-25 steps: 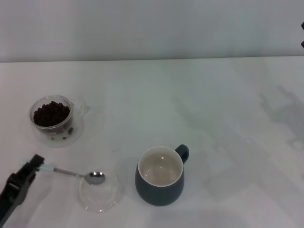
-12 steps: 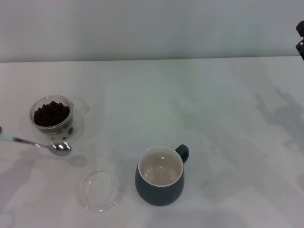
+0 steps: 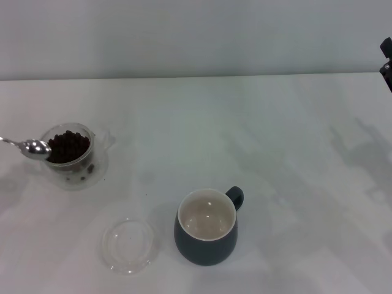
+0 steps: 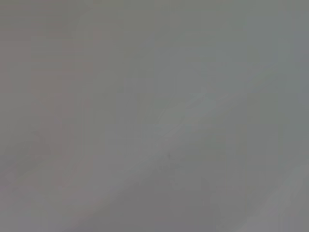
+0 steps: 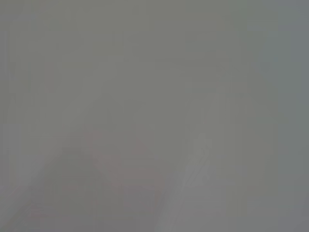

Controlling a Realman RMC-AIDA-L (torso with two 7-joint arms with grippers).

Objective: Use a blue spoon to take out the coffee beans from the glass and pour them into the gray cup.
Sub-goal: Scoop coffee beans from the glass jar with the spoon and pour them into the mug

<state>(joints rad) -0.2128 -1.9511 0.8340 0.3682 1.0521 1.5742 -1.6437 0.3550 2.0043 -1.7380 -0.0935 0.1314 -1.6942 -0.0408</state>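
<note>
The glass [image 3: 92, 166] stands at the left of the white table and holds the coffee beans [image 3: 67, 147], dark and heaped. The blue spoon [image 3: 34, 147] shows only its silver neck and bowl. The bowl hovers at the glass's left rim and looks empty. The neck runs off the left edge, so the pale-blue handle and my left gripper are out of view. The gray cup [image 3: 206, 246] stands front centre, empty, cream inside, handle to the back right. A dark part of my right arm [image 3: 386, 61] shows at the far right edge. Both wrist views show only blurred grey.
A flat clear round glass dish [image 3: 127, 245] lies on the table to the left of the gray cup. A grey wall rises behind the table's far edge.
The spoon has left the clear dish, moving left and then back and up to the glass's rim. The left gripper has gone out of the head view.
</note>
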